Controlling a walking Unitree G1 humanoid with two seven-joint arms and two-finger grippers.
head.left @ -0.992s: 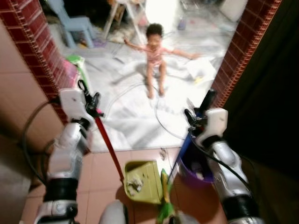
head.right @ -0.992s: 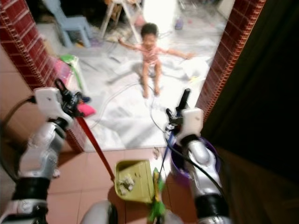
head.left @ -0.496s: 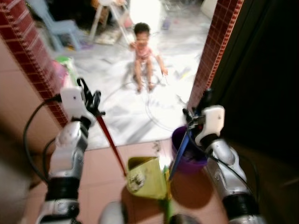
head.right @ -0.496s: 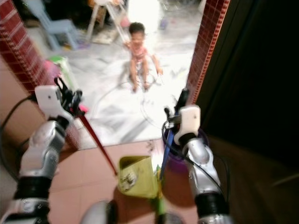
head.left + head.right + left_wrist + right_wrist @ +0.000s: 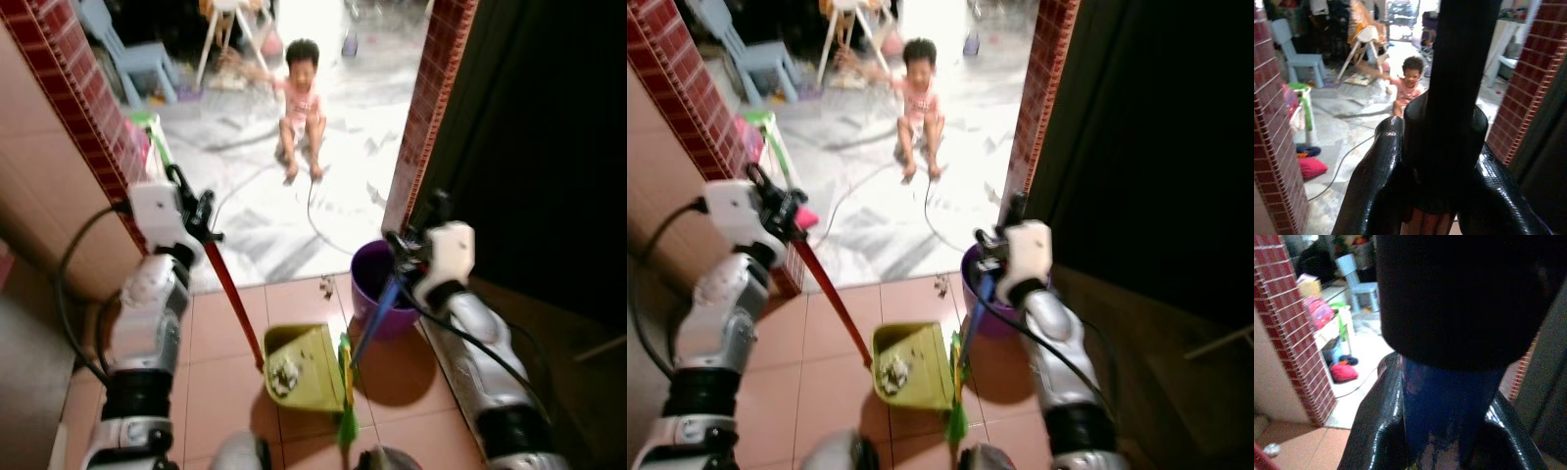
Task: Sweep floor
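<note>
Clamping the red handle [image 5: 233, 304], your left gripper [image 5: 199, 213] holds the green dustpan [image 5: 304, 366] on the terracotta tiles, and grey debris already lies in its tray. Your right gripper [image 5: 406, 254] is closed round the blue broom handle [image 5: 377, 315], whose green bristles [image 5: 347, 421] rest just beside the pan. Judging by this, one pile is collected. Scraps [image 5: 324, 286] near the purple bucket [image 5: 373, 285] remain, and a child [image 5: 301, 103] sits beyond the doorway.
</note>
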